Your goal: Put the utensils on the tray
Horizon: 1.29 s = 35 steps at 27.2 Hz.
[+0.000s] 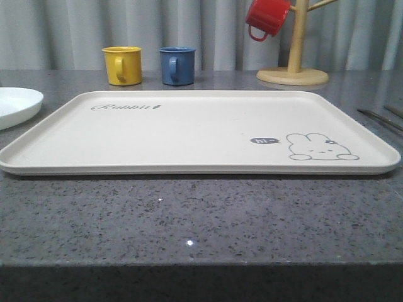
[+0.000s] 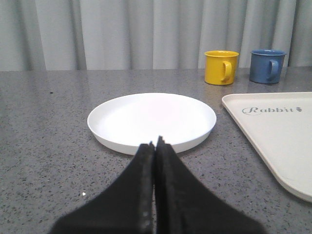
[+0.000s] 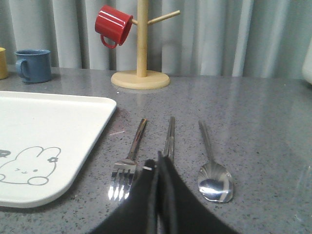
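The cream tray [image 1: 189, 135] with the rabbit drawing lies in the middle of the grey table, bare; its corners also show [image 2: 287, 136] [image 3: 53, 131]. Left of it sits the round white plate [image 2: 152, 119] [image 1: 16, 104]. My left gripper [image 2: 156, 145] is shut with nothing in it, its tips just short of the plate's near rim. Right of the tray lie a silver fork [image 3: 127, 163], a knife and a spoon [image 3: 213, 168], side by side. My right gripper [image 3: 158, 160] is shut and empty, right over the near end of the knife.
A yellow mug [image 1: 123, 65] and a blue mug [image 1: 177, 65] stand behind the tray. A red mug [image 1: 267, 17] hangs on a wooden mug tree [image 1: 293, 69] at the back right. Grey curtain closes the back.
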{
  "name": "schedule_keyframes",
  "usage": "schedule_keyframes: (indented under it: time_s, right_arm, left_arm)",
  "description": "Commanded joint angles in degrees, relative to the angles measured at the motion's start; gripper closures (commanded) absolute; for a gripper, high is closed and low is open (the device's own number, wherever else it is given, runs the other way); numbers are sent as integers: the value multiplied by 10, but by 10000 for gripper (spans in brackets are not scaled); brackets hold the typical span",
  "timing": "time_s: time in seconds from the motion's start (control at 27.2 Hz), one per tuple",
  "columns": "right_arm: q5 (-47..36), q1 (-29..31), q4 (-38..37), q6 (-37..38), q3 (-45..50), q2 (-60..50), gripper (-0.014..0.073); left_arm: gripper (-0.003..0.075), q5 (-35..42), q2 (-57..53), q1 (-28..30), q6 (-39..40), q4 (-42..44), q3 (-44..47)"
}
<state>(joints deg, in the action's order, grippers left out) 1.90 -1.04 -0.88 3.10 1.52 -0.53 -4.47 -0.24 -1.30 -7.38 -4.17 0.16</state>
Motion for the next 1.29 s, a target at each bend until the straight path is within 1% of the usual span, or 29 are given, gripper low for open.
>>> schedule_keyframes:
  time_s: [0.0, 0.59, 0.7, 0.73, 0.81, 0.84, 0.92, 1.03, 1.1, 1.25]
  right_arm:
    - [-50, 1, -7, -1, -7, -11, 662]
    - [-59, 1, -7, -1, -7, -11, 662]
    - [-98, 1, -7, -1, -10, -11, 662]
    - [-100, 1, -7, -1, -16, -11, 662]
    - [-74, 1, -7, -1, -45, -11, 662]
    - [-53, 1, -7, -1, -62, -11, 662]
    - [2, 1, -7, -1, -109, -8, 662]
    - [71, 1, -7, -2, -177, 18, 662]
    - [101, 1, -7, -2, -228, 53, 662]
    - [161, 1, -7, -2, -325, 144, 662]
  left_arm:
    - [738, 51, -13, 1, 1, -6, 1]
    - [738, 53, -13, 1, 1, -6, 1]
    - [738, 71, -13, 0, 1, -10, 0]
    - [738, 82, -13, 0, 1, -11, -1]
    - [738, 121, -13, 0, 1, -11, -15]
    - [738, 124, -13, 0, 1, -11, -32]
    - [738, 112, -9, 0, 1, -11, -79]
    - [738, 65, 15, 0, 1, 6, -169]
    - [738, 10, 45, 0, 1, 22, -233]
    - [738, -114, 129, 0, 1, 26, -361]
